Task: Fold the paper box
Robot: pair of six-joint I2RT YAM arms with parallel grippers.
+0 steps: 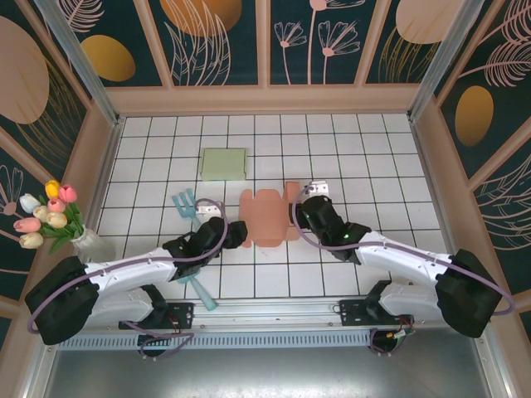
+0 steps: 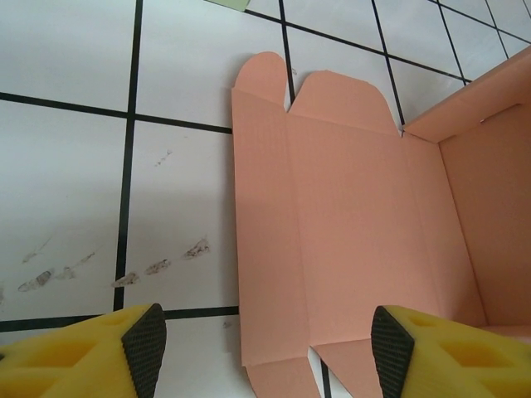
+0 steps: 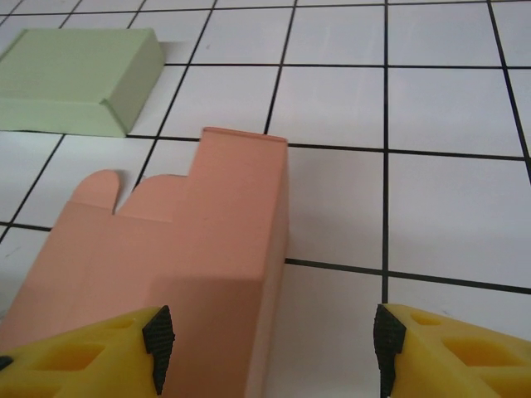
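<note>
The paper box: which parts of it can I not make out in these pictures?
- Top view: the side ends of the paper box lie under the left gripper and right gripper.
- Left wrist view: its right part is cut off by the frame edge.
- Right wrist view: its raised wall hides the inside.

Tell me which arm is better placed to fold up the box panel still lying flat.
Left, probably. The flat panel of the paper box lies right in front of the open left gripper. The wall by the right gripper already stands upright.
</note>
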